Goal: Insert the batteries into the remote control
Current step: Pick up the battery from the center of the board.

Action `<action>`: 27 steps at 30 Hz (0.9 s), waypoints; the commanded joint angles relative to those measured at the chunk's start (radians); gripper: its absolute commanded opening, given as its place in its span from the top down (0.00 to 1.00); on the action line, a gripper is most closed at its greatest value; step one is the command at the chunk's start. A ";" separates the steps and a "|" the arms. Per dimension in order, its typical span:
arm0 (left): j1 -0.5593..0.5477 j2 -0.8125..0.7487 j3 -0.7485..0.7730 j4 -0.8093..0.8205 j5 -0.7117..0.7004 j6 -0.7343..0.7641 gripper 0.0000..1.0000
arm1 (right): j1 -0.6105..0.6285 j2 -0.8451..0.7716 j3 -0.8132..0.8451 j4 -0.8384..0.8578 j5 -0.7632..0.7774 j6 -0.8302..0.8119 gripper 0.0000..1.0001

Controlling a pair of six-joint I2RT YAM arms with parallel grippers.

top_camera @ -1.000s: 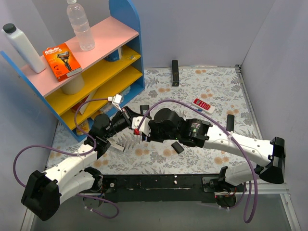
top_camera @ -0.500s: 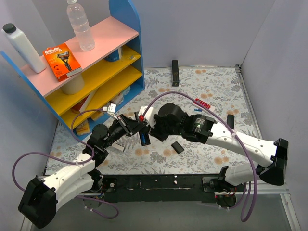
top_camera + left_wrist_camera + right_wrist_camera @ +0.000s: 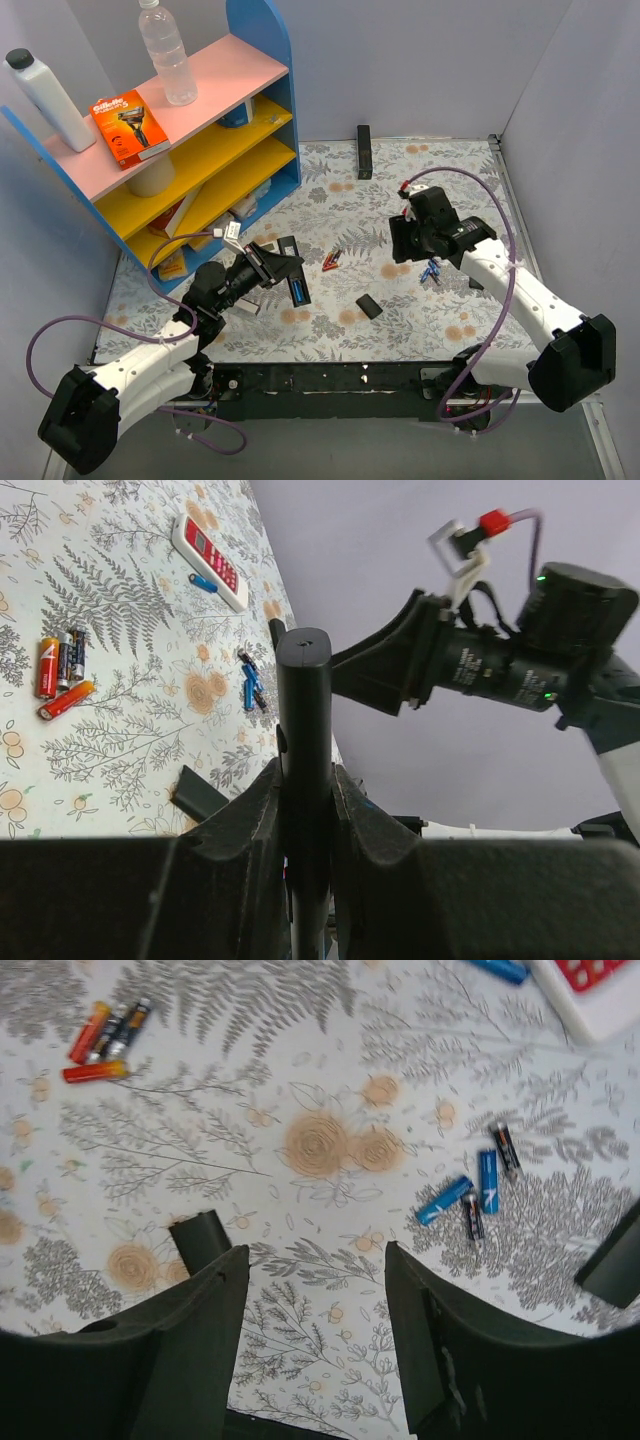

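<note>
Remote control (image 3: 303, 680) clamped edge-on in left gripper (image 3: 305, 792), left of mat (image 3: 450, 180) centre. Right gripper (image 3: 315, 1345) jaws apart over batteries (image 3: 487, 1192). Risk: dark cells (image 3: 503, 1146) mixed in, so pinch may snag wrong one.

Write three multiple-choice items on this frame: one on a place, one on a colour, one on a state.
1. Where is the black remote?
A) lying on the floor
B) clamped in the left gripper
C) inside a drawer

2. What colour is the shelf's top board?
A) pink
B) green
C) black

3. How is the right gripper?
A) shut tight, empty
B) shut on the remote
C) open, empty

Answers:
1 B, the left wrist view shows the remote pinched by its sides.
2 A, the board shows pink in the top view.
3 C, its jaws stand apart with nothing between them.
</note>
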 commanded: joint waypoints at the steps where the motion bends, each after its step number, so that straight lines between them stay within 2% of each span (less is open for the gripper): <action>1: -0.001 -0.005 0.006 0.031 0.003 0.011 1.00 | -0.092 -0.008 -0.096 0.030 0.009 0.209 0.38; 9: -0.002 -0.008 0.007 0.035 0.020 0.016 1.00 | -0.195 0.018 -0.244 0.163 0.052 0.345 0.44; 19: -0.002 -0.010 0.009 0.039 0.031 0.011 1.00 | -0.261 0.082 -0.314 0.252 0.067 0.438 0.62; 27: -0.001 -0.016 0.012 0.038 0.031 0.008 1.00 | -0.287 0.133 -0.335 0.270 0.102 0.469 0.63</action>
